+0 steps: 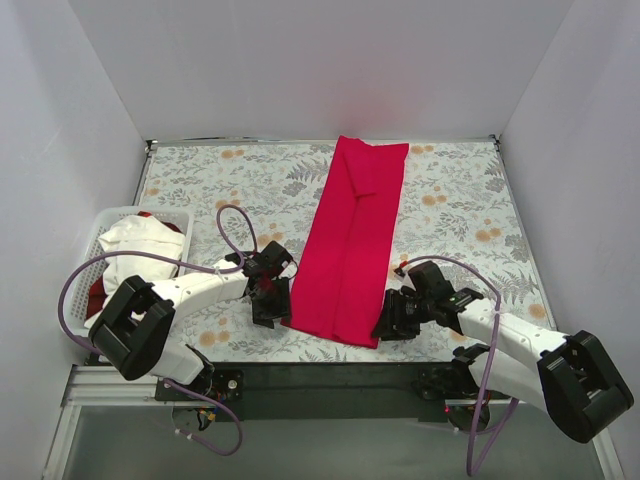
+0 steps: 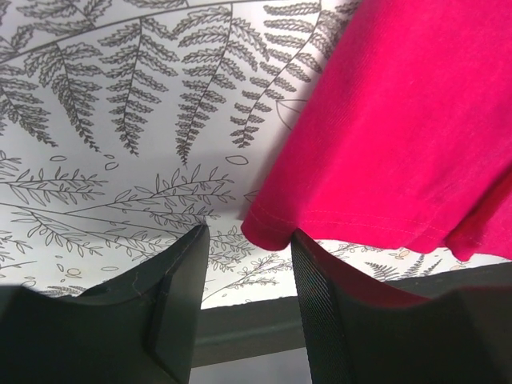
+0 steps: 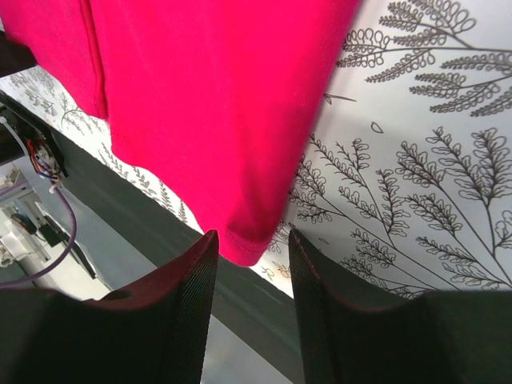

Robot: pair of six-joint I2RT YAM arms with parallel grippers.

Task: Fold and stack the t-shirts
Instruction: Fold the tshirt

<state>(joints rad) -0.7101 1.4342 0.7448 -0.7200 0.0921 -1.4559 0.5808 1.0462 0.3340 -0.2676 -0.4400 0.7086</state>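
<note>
A crimson red t-shirt (image 1: 352,240) lies on the table folded lengthwise into a long strip, its hem toward the arms. My left gripper (image 1: 268,304) is open at the hem's near left corner; in the left wrist view that corner (image 2: 272,228) sits just beyond the gap, near the right finger (image 2: 320,296). My right gripper (image 1: 388,322) is open at the near right corner (image 3: 248,244), which lies between the tips. A white t-shirt (image 1: 135,243) and a second red one (image 1: 97,297) are bunched in the basket.
A white slatted basket (image 1: 100,225) stands at the left edge. A floral-patterned grey cloth (image 1: 450,200) covers the table. The table's dark front edge (image 1: 330,372) runs just behind both grippers. White walls enclose three sides.
</note>
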